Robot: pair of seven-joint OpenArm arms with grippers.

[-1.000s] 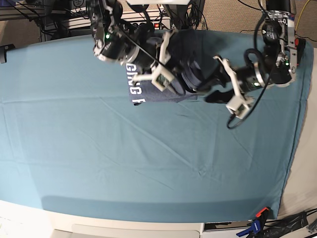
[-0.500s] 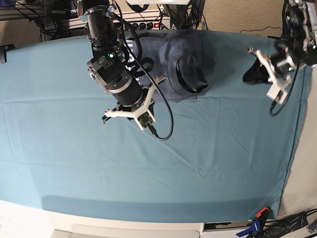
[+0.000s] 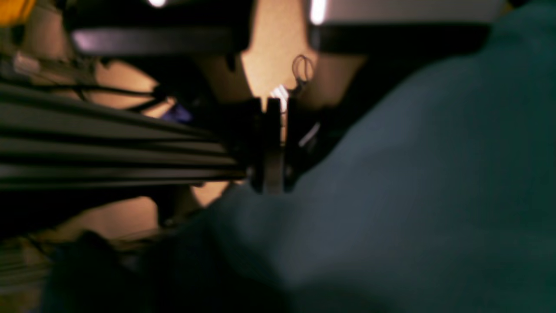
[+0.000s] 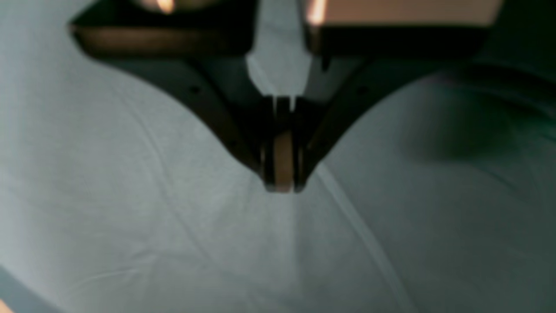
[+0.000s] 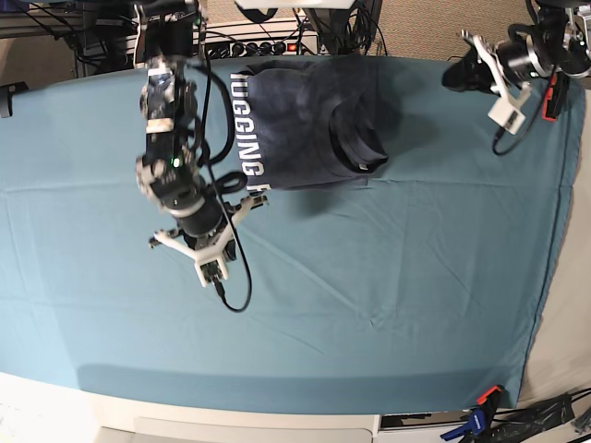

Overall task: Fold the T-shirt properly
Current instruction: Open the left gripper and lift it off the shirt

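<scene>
Both arms have pulled away from the T-shirt (image 5: 309, 125), now folded at the surface's (image 5: 388, 277) far edge, left gripper (image 5: 459, 74) and right gripper (image 5: 197, 242) with fingers clenched on nothing, seemingly because the folding is finished.

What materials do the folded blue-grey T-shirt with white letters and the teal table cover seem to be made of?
The folded blue-grey T-shirt looks like soft matte knit cotton: heathered surface, limp folds. The teal table cover looks like thin, smooth matte cloth: fine creases run across it.
</scene>
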